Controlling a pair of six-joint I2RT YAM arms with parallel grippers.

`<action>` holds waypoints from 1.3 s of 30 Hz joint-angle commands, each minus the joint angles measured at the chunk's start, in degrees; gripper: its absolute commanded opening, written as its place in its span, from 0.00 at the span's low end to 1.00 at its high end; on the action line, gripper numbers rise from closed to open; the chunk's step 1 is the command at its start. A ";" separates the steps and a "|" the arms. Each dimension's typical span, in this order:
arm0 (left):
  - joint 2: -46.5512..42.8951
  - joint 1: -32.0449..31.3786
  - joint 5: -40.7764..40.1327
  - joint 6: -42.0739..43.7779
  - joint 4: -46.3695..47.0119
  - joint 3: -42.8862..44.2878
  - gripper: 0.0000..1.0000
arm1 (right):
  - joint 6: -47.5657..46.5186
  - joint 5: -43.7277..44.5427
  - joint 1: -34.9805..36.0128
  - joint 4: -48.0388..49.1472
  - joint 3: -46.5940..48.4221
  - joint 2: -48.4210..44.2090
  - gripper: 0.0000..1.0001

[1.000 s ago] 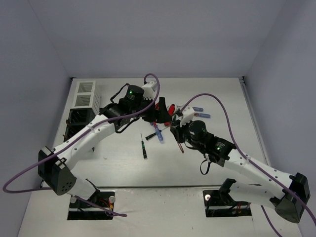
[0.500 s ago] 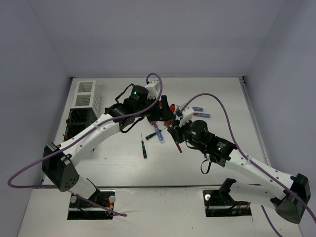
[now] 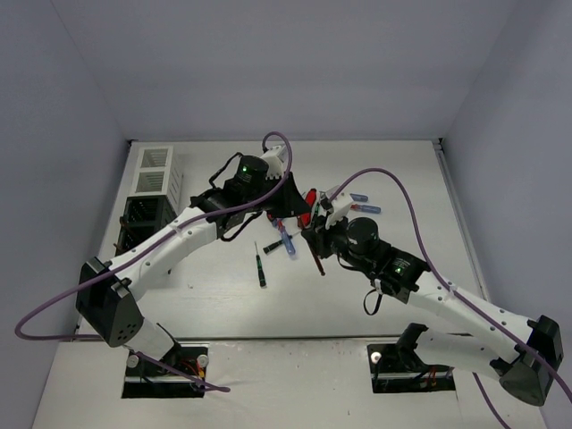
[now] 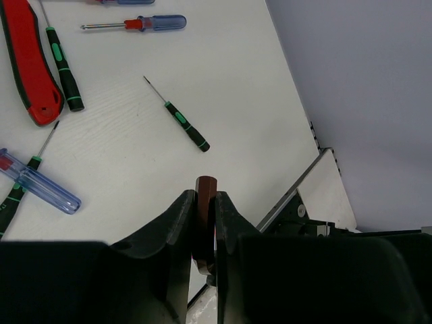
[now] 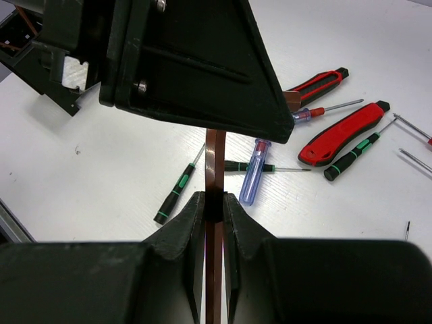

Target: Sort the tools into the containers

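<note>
Hex key (image 5: pixel 215 162) up in the air, above the white table (image 5: pixel 101 169). Left gripper (image 4: pixel 204 198) squeezed shut on one end, right gripper (image 5: pixel 214 200) squeezed shut on the long brown bar. Screwdrivers (image 5: pixel 173 194) lying flat below.

Left arm (image 3: pixel 170 243) and right arm (image 3: pixel 460 306): white shells, black joints, green lights (image 3: pixel 243 167), purple cables (image 3: pixel 393 179); left tool (image 4: pixel 202 199), right tool (image 5: pixel 214 197) black.

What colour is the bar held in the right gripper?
Dark reddish-brown. The bar in the right gripper shows best in the right wrist view.
</note>
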 commanded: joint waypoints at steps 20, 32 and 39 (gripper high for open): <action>-23.71 34.08 -19.27 22.41 -25.95 7.15 0.00 | 1.79 5.37 0.28 1.65 -2.20 -7.22 0.71; -22.81 49.63 -34.99 25.69 -22.99 3.04 0.00 | 4.24 5.26 0.36 0.40 -7.29 -13.21 0.71; -20.37 53.99 -33.41 23.26 -19.17 -3.34 0.00 | 4.68 5.01 0.28 -1.15 -8.84 -15.36 0.70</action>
